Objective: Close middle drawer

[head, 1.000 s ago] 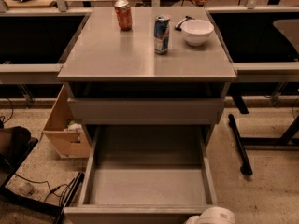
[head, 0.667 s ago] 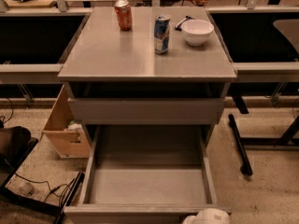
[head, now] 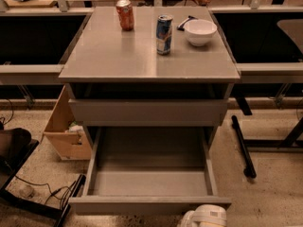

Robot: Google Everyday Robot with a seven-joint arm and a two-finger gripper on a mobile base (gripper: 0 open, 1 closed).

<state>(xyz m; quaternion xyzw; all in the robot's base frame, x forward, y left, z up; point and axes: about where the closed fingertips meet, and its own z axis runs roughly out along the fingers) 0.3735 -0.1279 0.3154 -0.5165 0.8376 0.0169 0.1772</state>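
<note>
Gripper [head: 204, 217] sits low at the bottom edge, just in front of the middle drawer [head: 142, 205], which is pulled far out under the cabinet top [head: 109, 56]. That looks like a forward push under way on the flat front panel. Whether its grip is open or closed, I can't tell. White bowl [head: 200, 31] and blue can [head: 164, 27] stand up top, well apart from the action.

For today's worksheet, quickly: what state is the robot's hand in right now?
Hand: at the bottom edge, just in front of the pulled-out middle drawer; whether it is open or closed, and whether it holds anything, cannot be told.
</note>
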